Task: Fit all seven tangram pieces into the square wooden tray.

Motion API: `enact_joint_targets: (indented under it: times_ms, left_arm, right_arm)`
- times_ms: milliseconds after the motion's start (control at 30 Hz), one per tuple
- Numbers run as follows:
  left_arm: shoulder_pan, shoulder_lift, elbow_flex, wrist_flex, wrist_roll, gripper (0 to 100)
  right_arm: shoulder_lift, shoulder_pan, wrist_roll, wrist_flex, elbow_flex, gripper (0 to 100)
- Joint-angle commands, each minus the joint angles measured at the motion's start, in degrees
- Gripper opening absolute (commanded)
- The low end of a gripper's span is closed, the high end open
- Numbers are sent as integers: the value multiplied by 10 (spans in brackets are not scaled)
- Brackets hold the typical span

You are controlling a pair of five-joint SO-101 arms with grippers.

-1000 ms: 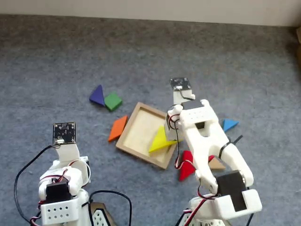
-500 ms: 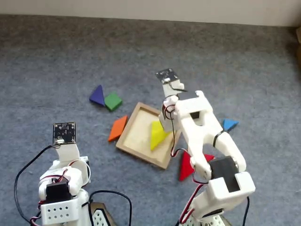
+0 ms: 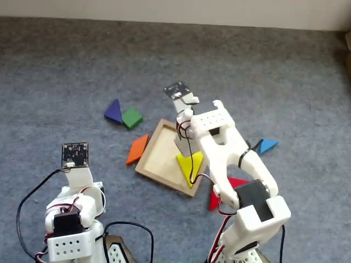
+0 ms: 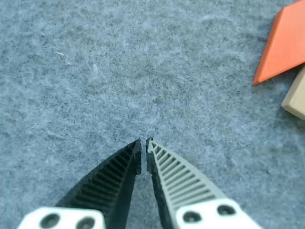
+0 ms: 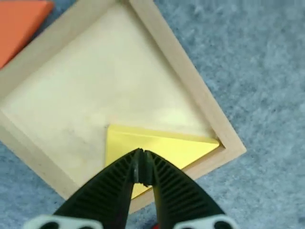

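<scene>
A second ago the yellow triangle (image 3: 190, 164) hung over the tray's (image 3: 155, 160) right rim. Now it lies flat inside, tucked into the tray corner nearest the worktop's (image 3: 66, 66) near edge, and the right arm (image 3: 230, 150) has swung left with it. The arm covers the tray's right corner and part of the red triangle (image 3: 237, 182). The yellow triangle's square corner points in toward the tray's middle, and its long side lies along the tray's right-hand wall. The right arm's jaws are together, tips on the triangle. The left arm's jaws are nearly closed on nothing over bare worktop.
</scene>
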Motion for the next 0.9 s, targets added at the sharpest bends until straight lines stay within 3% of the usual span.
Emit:
enact_joint_targets:
  times_ms: [0, 433, 733, 867]
  left_arm:
    - [-4, -19, 11, 2, 0, 45]
    - [-4, -19, 11, 2, 0, 45]
    - [-4, -19, 11, 2, 0, 45]
    - [-4, -19, 11, 2, 0, 45]
  right_arm:
    - [-6, 0, 3, 7, -29, 9]
    - [-139, 7, 3, 94, 12, 9]
    - [-142, 7, 3, -119, 211, 9]
    - [-144, 10, 3, -153, 265, 9]
